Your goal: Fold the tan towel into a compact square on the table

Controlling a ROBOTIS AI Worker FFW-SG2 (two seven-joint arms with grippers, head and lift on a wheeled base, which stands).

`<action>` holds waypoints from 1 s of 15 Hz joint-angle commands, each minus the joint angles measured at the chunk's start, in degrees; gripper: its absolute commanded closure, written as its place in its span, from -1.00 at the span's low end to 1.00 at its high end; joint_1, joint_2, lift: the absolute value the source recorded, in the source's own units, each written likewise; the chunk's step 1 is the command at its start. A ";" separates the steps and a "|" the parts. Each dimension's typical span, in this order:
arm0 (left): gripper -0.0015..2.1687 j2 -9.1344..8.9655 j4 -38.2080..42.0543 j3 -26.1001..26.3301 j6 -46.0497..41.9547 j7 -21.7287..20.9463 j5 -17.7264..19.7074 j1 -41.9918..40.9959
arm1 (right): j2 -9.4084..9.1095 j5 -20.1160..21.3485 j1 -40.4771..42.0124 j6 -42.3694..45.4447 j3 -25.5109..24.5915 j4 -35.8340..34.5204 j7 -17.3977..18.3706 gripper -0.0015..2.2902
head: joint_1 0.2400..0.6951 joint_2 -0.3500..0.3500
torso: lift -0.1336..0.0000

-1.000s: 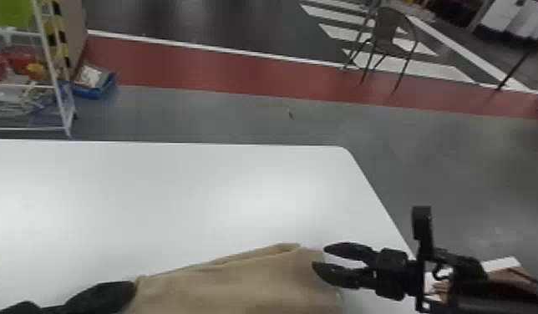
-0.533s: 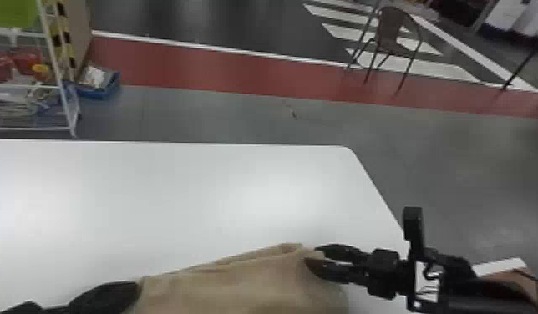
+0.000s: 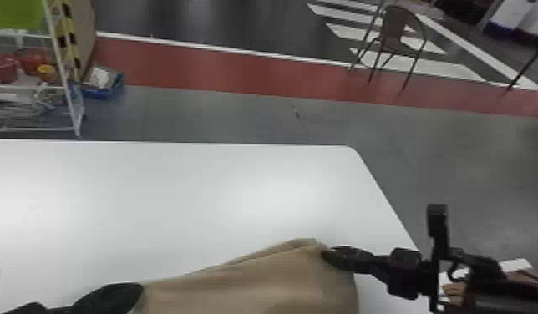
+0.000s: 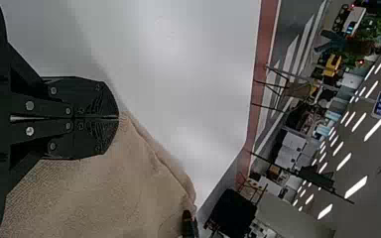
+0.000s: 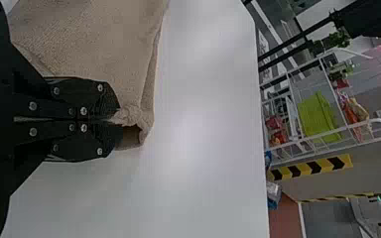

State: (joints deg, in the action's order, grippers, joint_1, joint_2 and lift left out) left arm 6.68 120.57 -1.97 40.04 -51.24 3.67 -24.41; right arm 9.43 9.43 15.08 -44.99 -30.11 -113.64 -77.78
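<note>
In the head view, shows the tan towel (image 3: 255,279) over the near part of the white bench (image 3: 189,200), spanning from the left claw (image 3: 134,290) to the right claw (image 3: 327,254) at its far right corner. In the left wrist view, shows the left claw (image 4: 118,118) closed, pinching the towel's edge at the fingertips, with cloth spreading under one finger. In the right wrist view, shows the right claw (image 5: 115,119) closed too, gripping a bunched corner between its tips, beside a small hollow fold.
</note>
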 commanded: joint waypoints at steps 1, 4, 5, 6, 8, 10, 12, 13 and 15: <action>0.37 0.00 0.10 0.13 0.00 0.00 -0.06 -0.02 | 0.24 0.07 0.22 -0.32 -2.23 -0.62 -0.09 0.21 | 1.00 -0.99 | -0.84; 0.37 -0.26 0.10 0.74 0.00 0.17 -0.68 -0.02 | 0.41 0.07 0.66 0.38 -2.15 -0.62 0.00 0.20 | 1.00 -1.00 | -0.84; 0.37 -0.26 0.10 0.92 0.00 0.35 -0.68 0.06 | 0.41 0.15 0.75 0.38 -1.97 -0.53 0.00 0.20 | 1.00 -1.00 | -0.84; 0.37 -0.26 0.10 0.83 0.18 0.35 -0.68 0.06 | 0.41 0.24 1.01 0.73 -1.71 -0.53 0.18 0.20 | 1.00 -1.00 | -0.84; 0.37 -0.09 0.46 0.57 0.18 0.08 -0.68 -0.02 | 0.41 0.95 1.10 1.26 -1.71 0.34 0.35 0.02 | 1.00 -1.00 | -0.84; 0.37 0.00 0.46 0.30 0.00 -0.18 -0.68 -0.11 | 0.68 0.95 1.10 2.49 -1.88 1.31 0.53 -0.07 | 1.00 -1.00 | -0.84; 0.37 -0.09 0.46 0.48 0.00 -0.18 -0.68 -0.11 | 0.59 0.95 1.18 2.49 -1.62 1.31 0.44 -0.45 | 1.00 -1.00 | -0.84; 0.37 -0.09 0.46 0.57 0.00 -0.18 -0.68 -0.11 | 0.50 0.86 1.18 2.49 -1.62 1.40 0.44 -0.63 | 1.00 -1.00 | -0.84; 0.37 -0.09 0.63 0.74 0.00 -0.18 -0.68 -0.29 | 0.50 0.59 1.18 3.19 -1.71 2.54 0.53 -0.63 | 1.00 -1.00 | -0.84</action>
State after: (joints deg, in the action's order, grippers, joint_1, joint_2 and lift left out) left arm 6.60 121.09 -1.35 40.04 -51.42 2.98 -24.56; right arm 9.99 10.20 16.26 -42.34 -31.75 -111.78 -77.28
